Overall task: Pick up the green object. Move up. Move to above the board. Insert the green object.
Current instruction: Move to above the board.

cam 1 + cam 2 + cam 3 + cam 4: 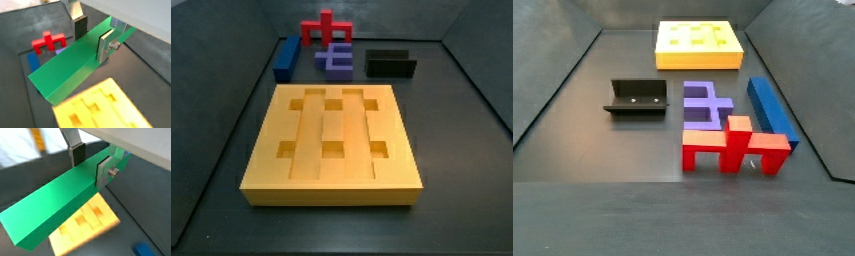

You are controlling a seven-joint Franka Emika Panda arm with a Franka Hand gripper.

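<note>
In both wrist views my gripper (92, 44) (90, 170) is shut on the green object (73, 62) (53, 203), a long plain bar clamped near its middle, one finger on each long side. The bar hangs in the air, and one end reaches out over the orange-yellow board (100, 107) (87, 223) below. Both side views show the board (331, 140) (699, 42) lying flat with its square holes and grooves. Neither the gripper nor the green bar appears in the side views.
Beyond the board stand a blue bar (287, 57) (771, 108), a purple E-shaped block (338, 60) (707, 103), a red piece (327, 30) (734, 145) (47, 42) and the black fixture (392, 63) (640, 97). Dark walls enclose the floor.
</note>
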